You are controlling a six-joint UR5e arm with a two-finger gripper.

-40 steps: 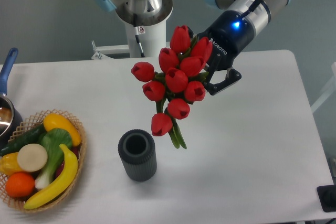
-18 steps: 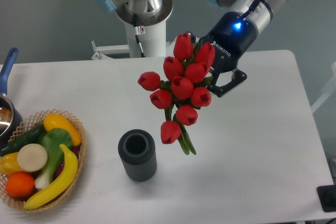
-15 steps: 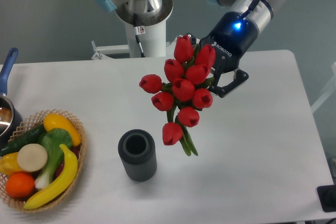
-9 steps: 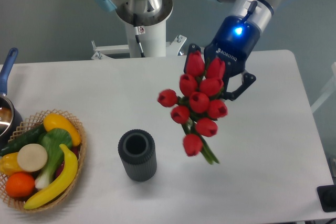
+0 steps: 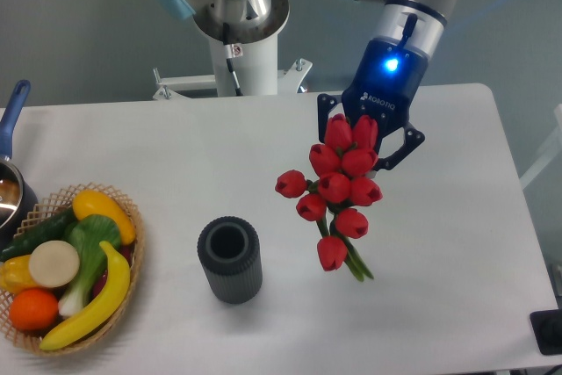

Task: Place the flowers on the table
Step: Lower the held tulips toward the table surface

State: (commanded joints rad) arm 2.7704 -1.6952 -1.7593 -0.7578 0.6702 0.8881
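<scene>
Flowers (image 5: 337,191) in the hand (image 5: 369,136)

The end effector (image 5: 369,133) grips the flowers (image 5: 337,188) by their upper part, its dark fingers (image 5: 406,145) showing either side of the red buds. The green stems point down-right over the white tabletop (image 5: 439,243). Left of the bunch stands a dark cup (image 5: 230,260), apart from it. A basket (image 5: 61,263) of fruit and vegetables sits at the left edge.
</scene>
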